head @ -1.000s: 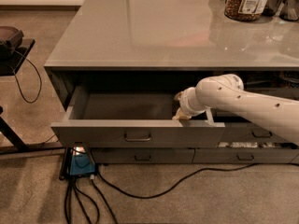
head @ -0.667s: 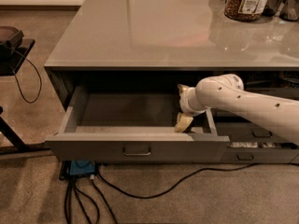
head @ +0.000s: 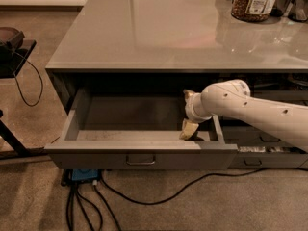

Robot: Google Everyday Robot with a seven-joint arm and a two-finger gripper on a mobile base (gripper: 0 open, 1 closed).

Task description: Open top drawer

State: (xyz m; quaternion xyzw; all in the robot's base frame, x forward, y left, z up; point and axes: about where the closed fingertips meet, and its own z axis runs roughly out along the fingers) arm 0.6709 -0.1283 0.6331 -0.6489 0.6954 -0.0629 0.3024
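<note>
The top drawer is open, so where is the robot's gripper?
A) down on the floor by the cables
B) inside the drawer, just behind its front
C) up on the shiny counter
B: the gripper dips into the pulled-out top drawer, close behind its front and near its right wall.

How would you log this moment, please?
top drawer: open, pulled well out | gripper: inside drawer, behind front panel, near side wall
</note>
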